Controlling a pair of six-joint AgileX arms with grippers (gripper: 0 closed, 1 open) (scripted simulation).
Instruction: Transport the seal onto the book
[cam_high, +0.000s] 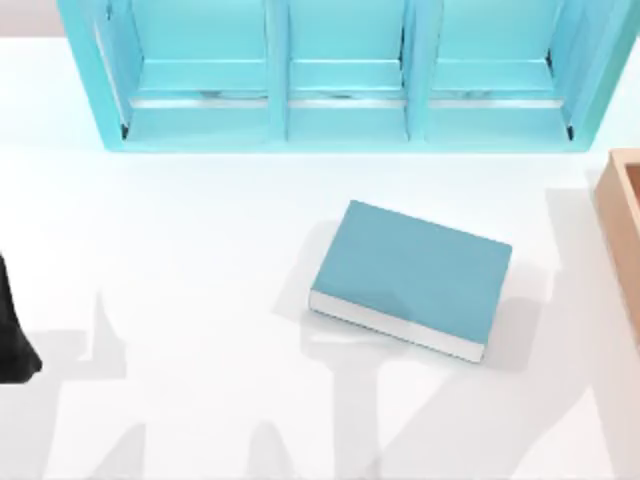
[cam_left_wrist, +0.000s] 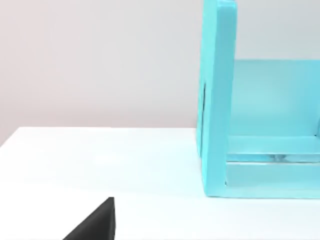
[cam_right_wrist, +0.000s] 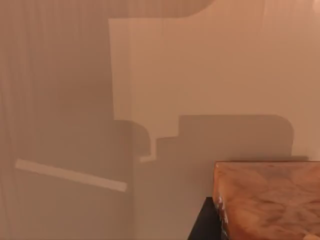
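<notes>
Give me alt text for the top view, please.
A teal book lies flat mid-table with nothing on it, in front of a light-blue compartmented shelf. An orange-brown object shows at the right edge, a dark arm part at the left.

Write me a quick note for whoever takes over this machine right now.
Grippers: the left gripper is parked at the table's left edge. The right gripper is close beside the seal; its grip can't be judged.
Things: the book lies flat mid-table in front of the shelf, its cover bare.
Done: nothing confirmed.
Left: carry the seal over and set it on the book.
</notes>
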